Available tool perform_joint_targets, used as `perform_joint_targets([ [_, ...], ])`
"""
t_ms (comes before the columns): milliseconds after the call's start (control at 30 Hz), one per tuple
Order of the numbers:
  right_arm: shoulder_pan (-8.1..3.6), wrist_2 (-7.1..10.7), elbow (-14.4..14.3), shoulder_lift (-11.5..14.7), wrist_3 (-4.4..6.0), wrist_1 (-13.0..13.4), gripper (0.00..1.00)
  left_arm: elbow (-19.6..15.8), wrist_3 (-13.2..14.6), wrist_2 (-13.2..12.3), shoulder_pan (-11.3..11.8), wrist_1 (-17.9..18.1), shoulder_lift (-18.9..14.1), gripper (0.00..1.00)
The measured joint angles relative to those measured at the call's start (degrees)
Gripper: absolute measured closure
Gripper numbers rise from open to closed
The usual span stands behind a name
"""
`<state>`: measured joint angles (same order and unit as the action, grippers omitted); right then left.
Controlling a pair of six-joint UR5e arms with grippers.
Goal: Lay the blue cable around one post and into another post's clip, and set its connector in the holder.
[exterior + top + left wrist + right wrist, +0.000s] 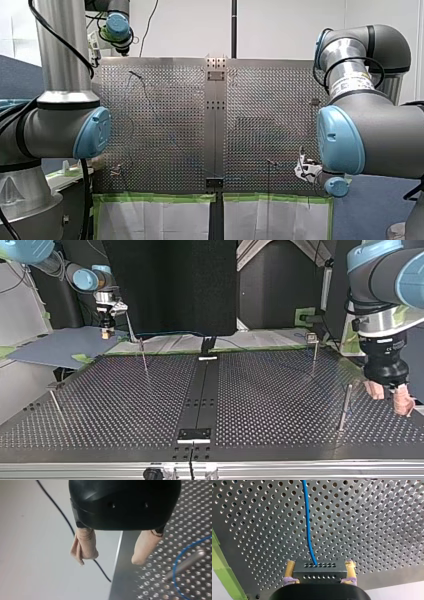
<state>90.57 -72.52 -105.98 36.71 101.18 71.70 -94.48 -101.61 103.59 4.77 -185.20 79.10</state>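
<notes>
- Right wrist view: our right gripper is clenched on the black connector. Its yellow pads press on the block's two sides.
- The blue cable leaves the connector's perforated face and runs straight ahead of the gripper, over the perforated table.
- The connector is held clear above the table. A strip of green tape lines the table's edge off to one side of the gripper.
- Left wrist view: our left gripper is released. Its beige pads stand well apart with nothing between them.
- It hangs over the table's edge, one finger above the perforated plate and the other above the pale surface beyond it.
- Beside this gripper, a stretch of the blue cable curves past a metal post on the table. We cannot tell whether cable and post touch.
- A thin black wire crosses the pale surface under the gripper.
- Top view: our left arm comes down at the view's right, and its gripper hovers just beside a post near that side's edge.
- Our right gripper is small in this view, near the table's far edge at the view's left. Part of the blue cable shows as a faint line along that far edge.
- A black rail runs down the middle of the table, between the two perforated halves.
- Front view: our right gripper sits low, near the table's front edge at the view's right.
</notes>
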Motion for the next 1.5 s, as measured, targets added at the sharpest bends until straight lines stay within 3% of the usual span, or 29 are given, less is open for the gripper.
perform_joint_targets([
  [800, -0.01, 0.00, 0.0, -0.1, 0.00, 0.0, 0.98, 0.0, 12.8, 0.2, -1.0, -12.1, 0.0, 0.00],
  [1500, 0.00, 0.00, 0.0, -0.3, 0.00, 0.0, 0.98, 0.0, 25.5, 1.0, -1.3, -12.6, 0.0, 0.00],
])
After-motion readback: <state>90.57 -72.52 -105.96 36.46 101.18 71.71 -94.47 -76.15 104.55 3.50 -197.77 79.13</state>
